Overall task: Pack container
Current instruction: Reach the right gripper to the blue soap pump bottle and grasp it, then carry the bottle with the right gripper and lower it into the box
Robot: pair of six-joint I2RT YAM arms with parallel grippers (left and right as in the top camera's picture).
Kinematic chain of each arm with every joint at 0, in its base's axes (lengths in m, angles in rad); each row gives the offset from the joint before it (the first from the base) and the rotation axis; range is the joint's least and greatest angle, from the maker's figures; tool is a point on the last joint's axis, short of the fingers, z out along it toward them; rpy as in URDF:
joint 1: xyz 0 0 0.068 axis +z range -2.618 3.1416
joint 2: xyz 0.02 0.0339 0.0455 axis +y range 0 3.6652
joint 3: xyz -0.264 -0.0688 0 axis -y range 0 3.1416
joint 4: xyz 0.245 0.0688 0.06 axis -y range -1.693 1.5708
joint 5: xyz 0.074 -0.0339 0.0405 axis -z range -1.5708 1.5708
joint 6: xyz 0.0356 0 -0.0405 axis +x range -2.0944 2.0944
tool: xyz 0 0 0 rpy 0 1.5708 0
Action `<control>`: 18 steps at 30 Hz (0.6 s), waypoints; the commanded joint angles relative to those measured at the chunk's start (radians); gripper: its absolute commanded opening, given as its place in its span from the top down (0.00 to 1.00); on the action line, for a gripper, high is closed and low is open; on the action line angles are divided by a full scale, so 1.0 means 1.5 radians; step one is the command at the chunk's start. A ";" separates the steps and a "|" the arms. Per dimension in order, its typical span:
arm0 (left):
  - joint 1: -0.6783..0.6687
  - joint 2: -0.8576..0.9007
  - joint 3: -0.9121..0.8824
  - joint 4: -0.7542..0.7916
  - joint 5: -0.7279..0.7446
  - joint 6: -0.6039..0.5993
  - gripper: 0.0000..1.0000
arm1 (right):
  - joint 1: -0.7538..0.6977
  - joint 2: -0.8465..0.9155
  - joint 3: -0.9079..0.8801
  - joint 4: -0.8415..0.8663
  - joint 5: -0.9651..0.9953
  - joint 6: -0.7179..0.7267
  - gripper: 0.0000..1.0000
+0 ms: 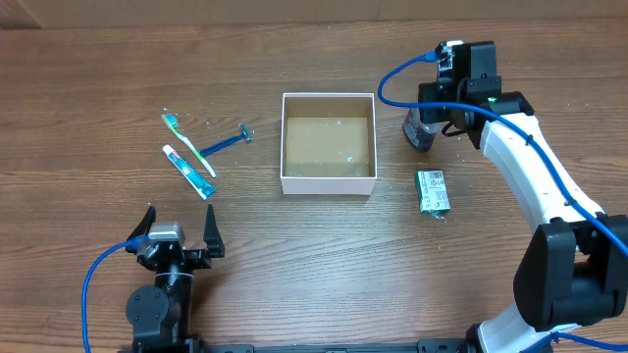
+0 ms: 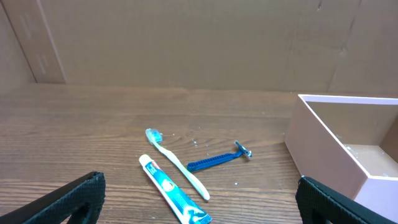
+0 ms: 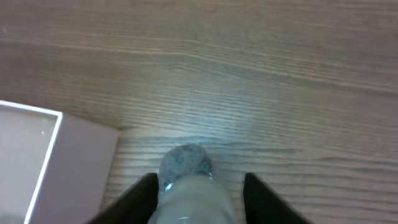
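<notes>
The container (image 1: 329,182), a square white-walled box with a tan floor, sits empty at the table's centre. It also shows in the left wrist view (image 2: 329,149) and the right wrist view (image 3: 74,162). My right gripper (image 1: 437,118) is down over a small clear bottle (image 1: 420,132) just right of the container. In the right wrist view its fingers (image 3: 199,186) straddle the bottle (image 3: 186,180): the left finger is at the bottle's side and a gap shows at the right finger. My left gripper (image 1: 177,227) is open and empty near the front edge.
A toothbrush (image 1: 191,145), a toothpaste tube (image 1: 188,171) and a blue razor (image 1: 228,142) lie left of the container. They also show in the left wrist view: toothbrush (image 2: 177,163), tube (image 2: 171,196), razor (image 2: 217,160). A green packet (image 1: 432,190) lies right of the container.
</notes>
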 commanded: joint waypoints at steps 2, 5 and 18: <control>0.003 -0.006 -0.003 -0.001 -0.002 -0.011 0.00 | -0.001 0.002 0.020 0.006 0.009 0.001 0.66; 0.003 -0.006 -0.003 -0.001 -0.002 -0.011 0.00 | -0.001 0.002 0.020 0.006 0.009 0.001 0.78; 0.003 -0.006 -0.003 -0.001 -0.002 -0.011 0.00 | 0.000 -0.093 0.092 -0.053 0.008 0.000 0.96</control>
